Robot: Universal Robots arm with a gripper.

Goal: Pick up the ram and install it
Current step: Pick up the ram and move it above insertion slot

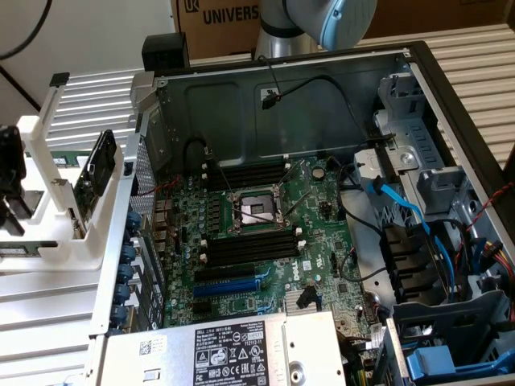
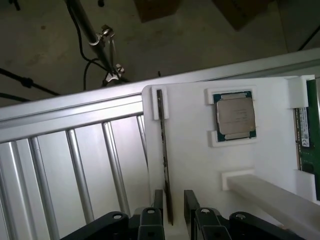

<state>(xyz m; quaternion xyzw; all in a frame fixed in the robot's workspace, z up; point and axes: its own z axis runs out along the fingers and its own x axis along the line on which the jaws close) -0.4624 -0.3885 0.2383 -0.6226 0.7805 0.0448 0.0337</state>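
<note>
Tool: the tool (image 2: 174, 196) is seen spread, one finger on each side of the ram; nothing is pinched.
Ram: the ram (image 2: 163, 150) is stood on edge in a narrow slot of the white holder (image 2: 195, 165), and its near end is straddled by the tool's fingers (image 2: 158, 197).
Contact: a gap is visible on one side of the stick; whether the other finger touches it cannot be told.
Holder contents: a square processor chip (image 2: 235, 116) is seated in its own recess near the ram, and a second green stick (image 2: 306, 140) is laid at the holder's far edge.
Bench: the holder is carried on a slatted metal bench (image 2: 75, 170), at the exterior view's left of the open computer case (image 1: 451, 104).
Motherboard: the long black memory slots (image 1: 249, 245) on the motherboard (image 1: 322, 241) appear unfilled.
Done so far: the tool is judged to be lined up around the ram for a grasp.
Left to do: the ram is not yet gripped or lifted, and nothing has been seated in a slot; most of the task is judged outstanding.
</note>
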